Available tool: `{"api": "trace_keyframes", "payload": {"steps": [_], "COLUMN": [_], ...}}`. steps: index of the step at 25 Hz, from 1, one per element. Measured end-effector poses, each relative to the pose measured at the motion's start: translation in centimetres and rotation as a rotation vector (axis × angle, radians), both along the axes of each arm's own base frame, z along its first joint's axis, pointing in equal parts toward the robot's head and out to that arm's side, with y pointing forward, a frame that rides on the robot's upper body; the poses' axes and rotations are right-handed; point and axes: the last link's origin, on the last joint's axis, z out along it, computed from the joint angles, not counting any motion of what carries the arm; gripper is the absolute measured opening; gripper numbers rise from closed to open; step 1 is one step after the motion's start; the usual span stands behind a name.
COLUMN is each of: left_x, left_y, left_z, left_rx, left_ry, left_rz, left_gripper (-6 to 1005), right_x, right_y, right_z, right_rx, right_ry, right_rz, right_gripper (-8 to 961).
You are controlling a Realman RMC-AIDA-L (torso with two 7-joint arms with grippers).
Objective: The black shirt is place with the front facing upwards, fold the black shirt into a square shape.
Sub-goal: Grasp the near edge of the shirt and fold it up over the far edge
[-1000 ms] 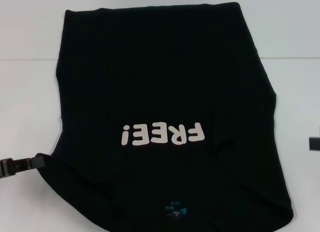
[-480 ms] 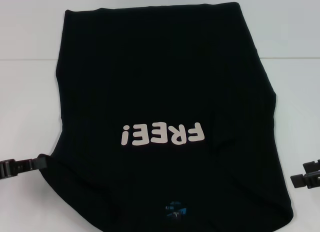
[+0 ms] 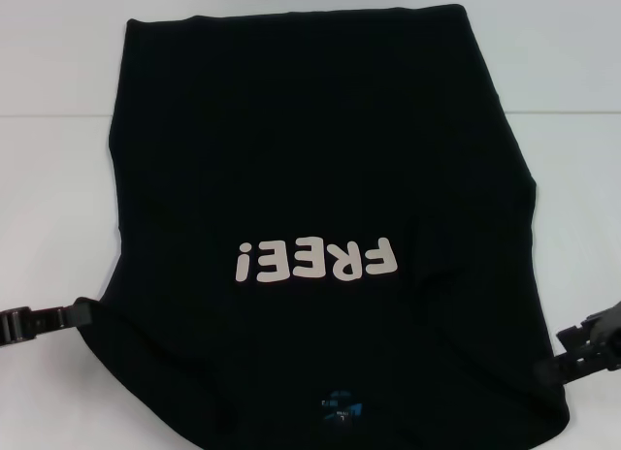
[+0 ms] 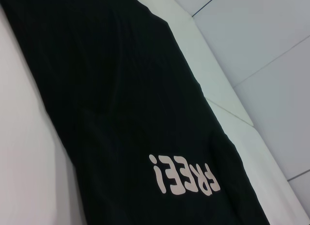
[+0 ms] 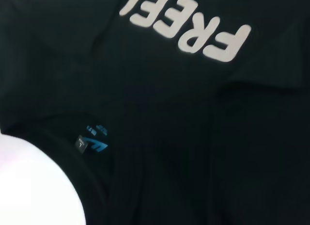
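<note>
Two tools are seen at the near edges of the black shirt point(image 3: 320, 208), one on each side. The shirt is spread front-up across the white tabletop point(image 3: 58, 178), its hem at the far end and its collar nearest the robot, so the pale "FREE!" lettering point(image 3: 316, 261) is read upside down from the head view. A small blue neck label point(image 3: 342, 403) is spotted just inside the collar, below the lettering. The left tool point(image 3: 85, 312) is held low at the shirt's left edge, its tip touching or just beside the cloth where the side meets the shoulder; it is shut. The right tool point(image 3: 572, 358) is placed at the shirt's right edge near the shoulder, right against the cloth, and it is open. From the left wrist view, the shirt's body is shown lying flat along the tabletop, with the lettering toward the near end. From the right wrist view, the collar, the label and the lettering are shown close up, with soft creases in the cloth.
</note>
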Motion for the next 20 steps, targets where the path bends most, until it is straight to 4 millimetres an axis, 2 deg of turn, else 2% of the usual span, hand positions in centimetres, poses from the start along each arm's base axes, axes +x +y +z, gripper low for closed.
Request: {"api": "trace_keyframes", "payload": {"steps": [9, 20], "left_x": [-0.1, -0.1], "left_y": [0.1, 0.0], "left_z": [0.1, 0.0], "left_rx": [0.004, 0.004], "left_ry": [0.004, 0.004], "left_rz": [0.000, 0.000], "left_gripper": [7, 7], "right_x": [-0.8, -1.2], "right_y": [0.2, 0.2], "right_z": [-1.7, -2.8], "right_rx": [-0.063, -0.099], "right_ry": [-0.099, -0.178], "right_rz": [-0.001, 0.005], "right_gripper": [793, 791]}}
